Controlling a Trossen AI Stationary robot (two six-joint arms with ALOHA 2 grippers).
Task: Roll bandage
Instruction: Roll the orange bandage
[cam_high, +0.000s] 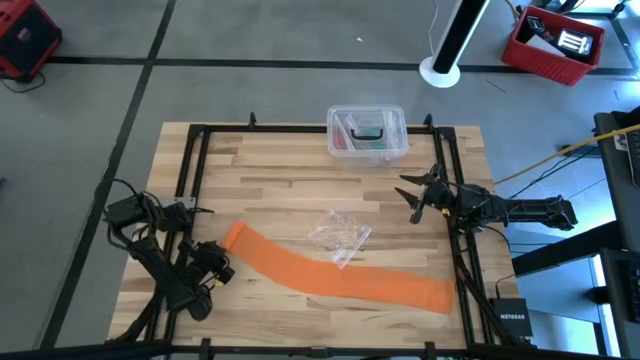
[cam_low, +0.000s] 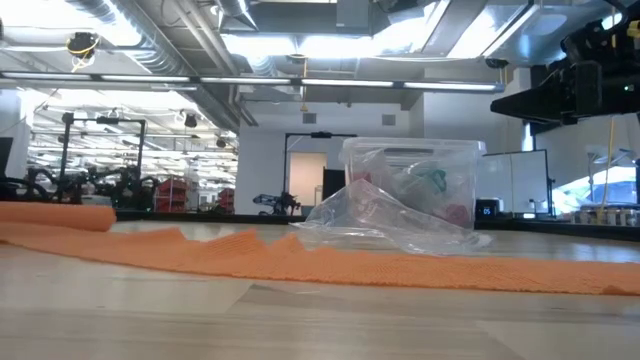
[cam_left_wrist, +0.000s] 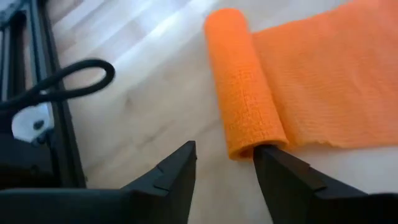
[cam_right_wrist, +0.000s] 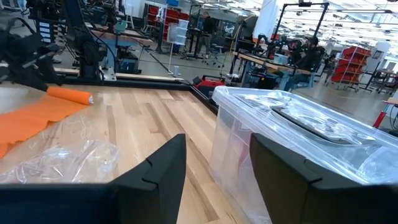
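Bright, even light falls from ceiling strip lamps (cam_low: 300, 82), which blow out to white in the low view. Pale glare streaks the worktop (cam_left_wrist: 143, 43) in the left wrist view. The near worktop looks soft in the low view.

Clear lidded plastic box (cam_high: 367, 133) at table's (cam_high: 290, 185) far edge; crumpled clear plastic wrapper (cam_high: 340, 236) mid-table

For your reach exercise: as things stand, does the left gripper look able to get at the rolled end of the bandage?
Probably yes. The left gripper is open right at the rolled end of the bandage, with only bare table between them.
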